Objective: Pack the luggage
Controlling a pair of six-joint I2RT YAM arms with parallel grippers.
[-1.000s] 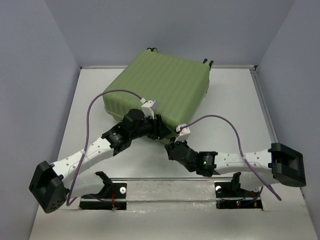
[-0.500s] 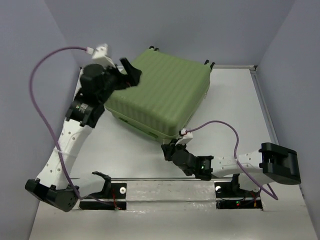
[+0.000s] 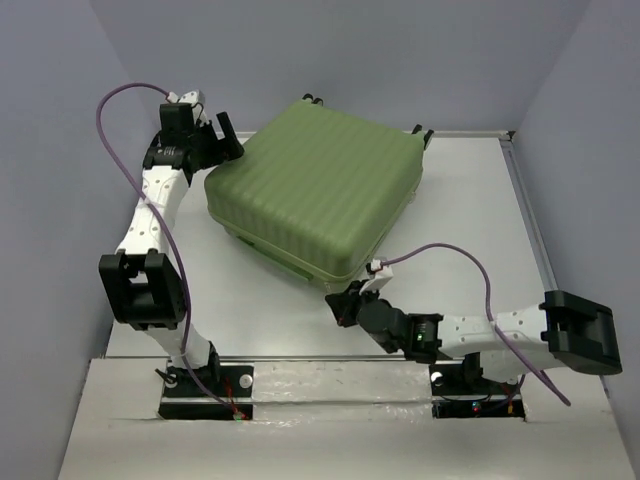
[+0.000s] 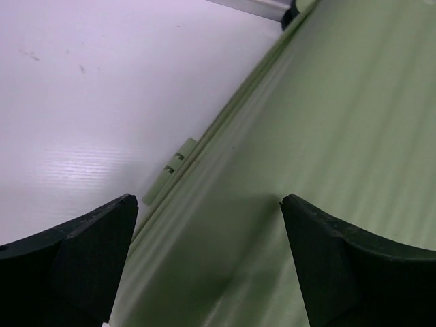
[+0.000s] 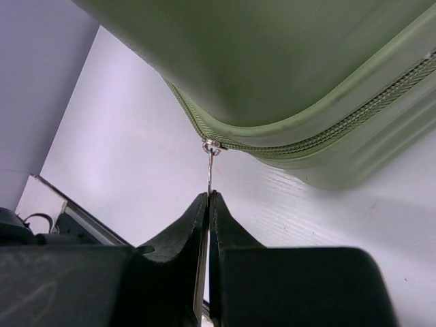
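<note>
The luggage (image 3: 320,190) lies shut and flat on the white table (image 3: 470,220), toward its far middle and turned at an angle, with one corner pointing at the near edge and its small black wheels (image 3: 421,127) against the far wall. Grey-blue walls (image 3: 60,150) close in the table on the left, right and back, and a silvery rail (image 3: 340,378) runs along the near edge under the arm bases. Nothing lies on the bare table around the case except the two arms, each trailing a purple cable (image 3: 470,262). The left arm stands tall along the left wall, and the left gripper (image 3: 228,141) hangs at the case's far left corner; the right arm stretches low across the near side, with the right gripper (image 3: 340,302) at the near corner. From above, neither grip can be read. The left wrist camera shows its two black fingers (image 4: 82,252) spread wide with nothing between them but the ribbed green shell; whether they touch it cannot be told. It also shows a small green tab (image 4: 169,174) sticking out from the case's edge over the table. The right wrist camera looks up under the case's rounded corner: its fingers are pressed together on the thin metal zipper pull (image 5: 210,170), which hangs from the zipper (image 5: 354,122) running round the seam, a detail hidden from the overhead view.
</note>
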